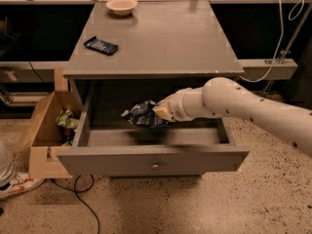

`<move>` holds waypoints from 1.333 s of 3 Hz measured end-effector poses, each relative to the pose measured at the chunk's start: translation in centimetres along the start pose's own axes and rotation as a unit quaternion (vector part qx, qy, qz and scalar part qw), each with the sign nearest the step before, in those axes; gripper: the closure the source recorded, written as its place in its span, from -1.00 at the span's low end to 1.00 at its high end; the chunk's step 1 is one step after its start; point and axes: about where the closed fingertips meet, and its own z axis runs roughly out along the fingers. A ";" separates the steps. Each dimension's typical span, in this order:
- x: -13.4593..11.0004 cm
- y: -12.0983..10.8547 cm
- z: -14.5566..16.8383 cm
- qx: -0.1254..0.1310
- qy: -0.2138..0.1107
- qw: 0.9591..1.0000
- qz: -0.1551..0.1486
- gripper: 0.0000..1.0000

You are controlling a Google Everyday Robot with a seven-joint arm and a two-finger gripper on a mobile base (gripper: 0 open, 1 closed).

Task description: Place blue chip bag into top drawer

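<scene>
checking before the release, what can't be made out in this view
Camera view:
- Blue chip bag, held by the gripper over the open top drawer: print blurred and crumpled.
- Drawer's back: in shadow under the cabinet top.
- Cardboard box: contents partly hidden by the drawer's side.
- Arm: cut off by the right edge.
- Dark flat item on top: too small to identify.
</scene>
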 end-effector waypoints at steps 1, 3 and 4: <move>0.6 -0.8 2.8 0.006 0.000 1.000 0.028 0.67; 1.4 -2.4 4.7 0.005 -0.016 0.998 0.066 -0.25; 1.7 -3.1 4.0 0.004 -0.027 0.997 0.078 -0.72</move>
